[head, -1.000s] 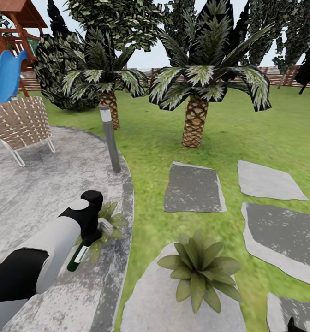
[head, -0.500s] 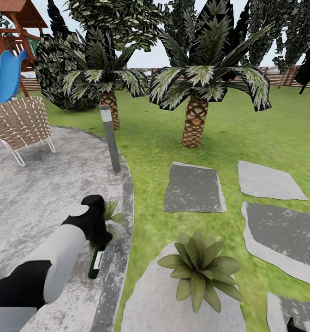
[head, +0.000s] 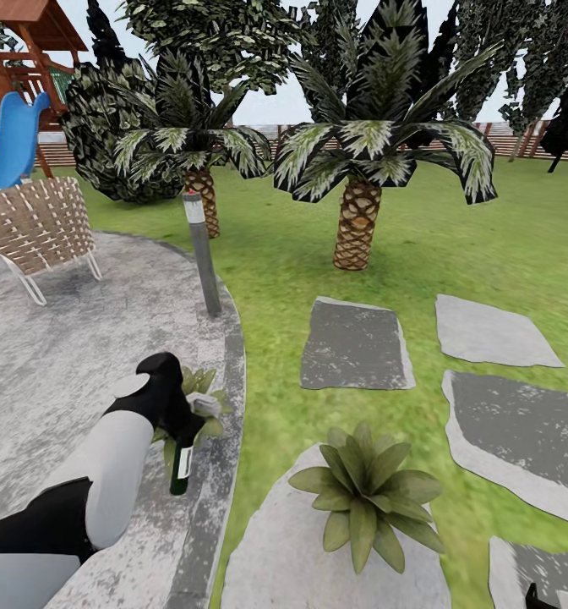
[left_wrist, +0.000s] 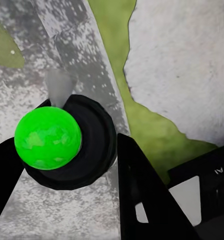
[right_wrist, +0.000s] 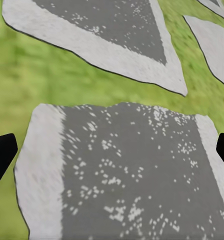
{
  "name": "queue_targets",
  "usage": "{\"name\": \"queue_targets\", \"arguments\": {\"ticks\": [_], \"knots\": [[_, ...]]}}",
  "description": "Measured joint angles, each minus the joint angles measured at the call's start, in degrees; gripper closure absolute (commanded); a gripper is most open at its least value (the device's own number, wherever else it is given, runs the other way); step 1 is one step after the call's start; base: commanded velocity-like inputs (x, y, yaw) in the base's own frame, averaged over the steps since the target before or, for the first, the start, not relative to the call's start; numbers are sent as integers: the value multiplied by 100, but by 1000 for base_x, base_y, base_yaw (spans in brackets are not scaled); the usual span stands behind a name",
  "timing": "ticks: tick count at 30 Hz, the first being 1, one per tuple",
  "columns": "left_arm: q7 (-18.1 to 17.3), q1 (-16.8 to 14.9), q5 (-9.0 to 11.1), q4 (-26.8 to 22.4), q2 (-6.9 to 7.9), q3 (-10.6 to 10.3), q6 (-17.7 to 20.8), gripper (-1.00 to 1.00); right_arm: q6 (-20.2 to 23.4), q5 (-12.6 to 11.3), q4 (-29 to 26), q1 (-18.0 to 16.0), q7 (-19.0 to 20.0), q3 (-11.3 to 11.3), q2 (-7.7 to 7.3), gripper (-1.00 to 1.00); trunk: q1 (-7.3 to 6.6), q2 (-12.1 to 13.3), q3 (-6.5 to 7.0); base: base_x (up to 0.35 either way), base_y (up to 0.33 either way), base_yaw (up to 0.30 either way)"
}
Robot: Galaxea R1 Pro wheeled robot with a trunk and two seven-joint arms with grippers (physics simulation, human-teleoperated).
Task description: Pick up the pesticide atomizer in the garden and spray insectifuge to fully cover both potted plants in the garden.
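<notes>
Lower left of the head view: the left gripper [head: 185, 414] is closed around the pesticide atomizer [head: 180, 469], which hangs nearly upright with its base pointing at the patio [head: 56, 372]. In the left wrist view the fingers [left_wrist: 142, 185] sit either side of the bottle's dark round end, with a bright green ball [left_wrist: 48, 138] on it. The first potted plant [head: 201, 391] is tucked right behind the gripper on the patio's curb.

Risk as I see it: the bottle is so close to those leaves that the arm could knock the pot over, or the spray could miss part of the rosette. The lamp post [head: 201, 254] stands further up the curb, well apart.

Lower middle, the second potted plant [head: 364, 495] sits on a stepping stone [head: 275, 550] with open grass and other stones around it, so lots of room there.

The right gripper [right_wrist: 112, 150] is spread wide with nothing in it, hovering over a grey stone [right_wrist: 122, 175].
</notes>
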Motion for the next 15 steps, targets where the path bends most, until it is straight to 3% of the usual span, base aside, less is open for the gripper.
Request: {"name": "queue_targets", "arguments": {"ticks": [3, 8, 15], "knots": [[7, 66, -10, -2, 63, 13, -2, 100, 0, 0, -1, 0, 0, 1, -4, -100, 0, 0, 0, 0, 0, 0], [21, 119, -133, -50, 357, 44, -2, 100, 0, 0, -3, 0, 0, 0, -5, -100, 0, 0, 0, 0, 0, 0], [11, 126, -136, 5, 337, 16, -4, 100, 0, -7, -2, 0, 0, 0, 1, -100, -1, 0, 0, 62, 0, 0]]}}
